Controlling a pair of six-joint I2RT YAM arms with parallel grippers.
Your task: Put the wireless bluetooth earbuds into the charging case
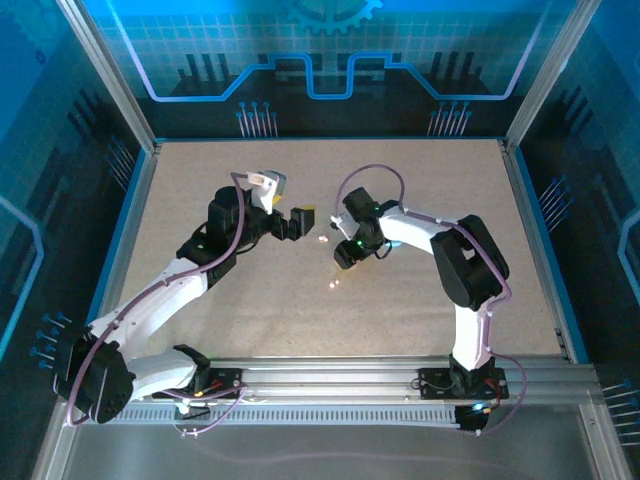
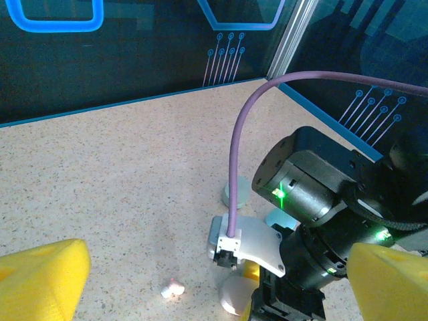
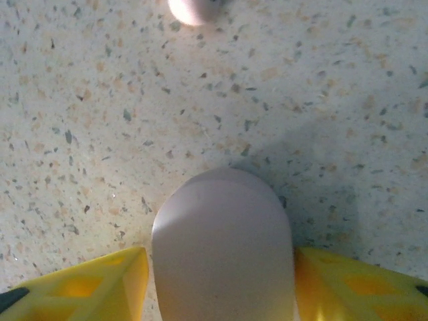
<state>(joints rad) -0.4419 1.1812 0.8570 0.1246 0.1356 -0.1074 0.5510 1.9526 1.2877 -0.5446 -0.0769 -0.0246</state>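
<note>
the right gripper [image 3: 221, 257] is standing about half open around a pale pink, pebble-shaped charging case [image 3: 224, 227]. its two yellow fingers [image 3: 87, 287] are closing on the case's flanks at the bottom of the right wrist frame, so it appears to be about to grip the case against the speckled beige table [image 3: 321, 100]. the left gripper [image 2: 217, 249] is hanging fully spread and holding nothing, its yellow fingertips sitting in the two lower corners of its own view.

a tiny pink earbud [image 2: 172, 289] is lying loose on the table at the bottom centre of the left wrist frame, just beside the case [image 2: 233, 295]. in the overhead view it is showing as a pink speck [image 1: 322, 238] between the left gripper [image 1: 298, 222] and the right gripper [image 1: 345, 255].

the case is looking smooth, domed and closed, so it is likely to squirt out if the fingers squeeze its curved sides hard. the grippers are working near each other, so a reach for the earbud is risking a knock that sends it skittering.

the right wrist view is giving the finger placement but is cropping a blurred pink shape [image 3: 190, 10] at its top edge. the left wrist view is showing the earbud whole, and the overhead view is revealing another pink speck [image 1: 335, 287] lower down.
</note>
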